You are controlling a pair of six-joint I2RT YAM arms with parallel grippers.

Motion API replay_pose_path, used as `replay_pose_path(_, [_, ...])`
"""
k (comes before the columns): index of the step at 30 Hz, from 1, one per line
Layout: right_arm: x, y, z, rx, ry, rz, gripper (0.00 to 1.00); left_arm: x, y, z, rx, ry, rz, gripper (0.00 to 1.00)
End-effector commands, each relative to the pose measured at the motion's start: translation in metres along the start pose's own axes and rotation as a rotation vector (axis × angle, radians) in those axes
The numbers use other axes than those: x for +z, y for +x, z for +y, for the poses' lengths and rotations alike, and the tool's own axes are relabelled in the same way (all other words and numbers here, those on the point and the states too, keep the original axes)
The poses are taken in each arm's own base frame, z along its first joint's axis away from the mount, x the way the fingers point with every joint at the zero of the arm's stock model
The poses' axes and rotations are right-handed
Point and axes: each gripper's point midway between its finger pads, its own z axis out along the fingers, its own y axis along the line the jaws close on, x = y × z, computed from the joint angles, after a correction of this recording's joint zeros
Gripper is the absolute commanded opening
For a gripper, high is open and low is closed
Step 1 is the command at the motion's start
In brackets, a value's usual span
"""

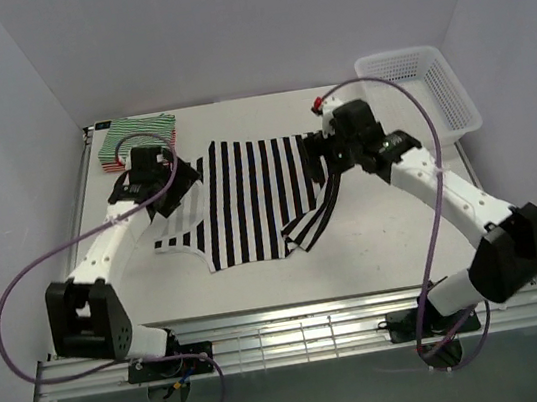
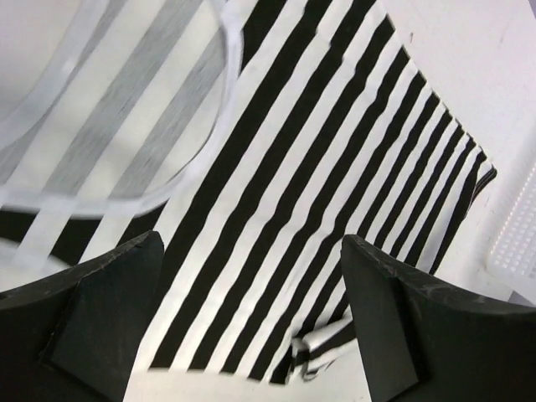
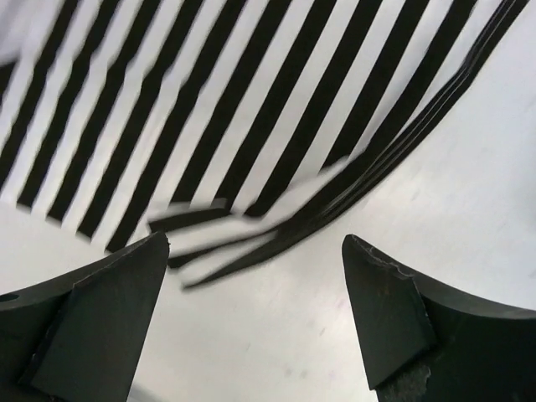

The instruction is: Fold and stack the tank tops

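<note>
The black-and-white top (image 1: 248, 199) lies spread mid-table between the two claws, its wide run going left to right and its stripes pointing away from the bases. The left claw (image 1: 173, 187) hangs over its left edge and the right claw (image 1: 330, 156) over its right edge, so each arm has its own side to hand. Both claws are spread wide, pinching nothing. The overhead view shows the other two tops (image 1: 138, 138), folded in the far left corner, and the basket (image 1: 423, 87) far right. The left wrist view alone shows a pale fold (image 2: 109, 109) of the top close to the lens. The right wrist view shows the folded-over hem bunched on the table just ahead of the fingers, a bit blurred
</note>
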Motion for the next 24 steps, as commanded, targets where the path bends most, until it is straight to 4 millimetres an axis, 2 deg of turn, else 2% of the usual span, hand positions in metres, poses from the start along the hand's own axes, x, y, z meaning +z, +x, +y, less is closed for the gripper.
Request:
replay_pose_path(1, [0.004,0.112,0.017,0.126,0.039,0.219,0.9,-0.03,0.036,0.062,-0.055,-0.149,0.041,0.98])
replay_pose_path(3, [-0.009,0.13,0.045,0.103,-0.023,0.216,0.9,-0.049,0.055,0.099,-0.066,-0.231,0.039,0.98])
replay_pose_path(4, [-0.011,0.149,0.051,0.092,-0.031,0.245,0.9,-0.055,0.059,0.11,-0.074,-0.25,0.036,0.98])
replay_pose_path(5, [-0.016,0.155,0.065,0.075,-0.05,0.243,0.9,-0.059,0.069,0.117,-0.075,-0.251,0.058,0.98])
replay_pose_path(6, [-0.016,0.159,0.064,0.066,-0.02,0.245,0.9,-0.059,0.087,0.131,-0.092,-0.262,0.095,0.98])
replay_pose_path(7, [-0.016,0.164,0.066,0.055,-0.016,0.252,0.9,-0.063,0.089,0.124,-0.108,-0.204,0.087,0.98])
replay_pose_path(9, [-0.012,0.177,0.071,0.038,0.005,0.281,0.9,-0.063,0.109,0.122,-0.122,-0.144,0.156,0.98])
replay_pose_path(11, [-0.005,0.19,0.076,0.018,0.02,0.322,0.92,-0.058,0.124,0.127,-0.128,-0.146,0.205,0.98])
replay_pose_path(14, [0.008,0.197,0.081,-0.004,0.049,0.338,0.94,-0.053,0.142,0.126,-0.127,-0.115,0.284,0.98])
replay_pose_path(19, [0.028,0.195,0.089,-0.019,0.056,0.33,0.99,-0.048,0.167,0.114,-0.125,-0.061,0.354,0.9])
replay_pose_path(22, [0.038,0.195,0.094,-0.01,0.042,0.326,1.0,-0.043,0.175,0.125,-0.116,-0.112,0.368,0.81])
replay_pose_path(24, [0.043,0.192,0.101,-0.002,0.023,0.306,0.95,-0.038,0.18,0.134,-0.125,-0.159,0.375,0.77])
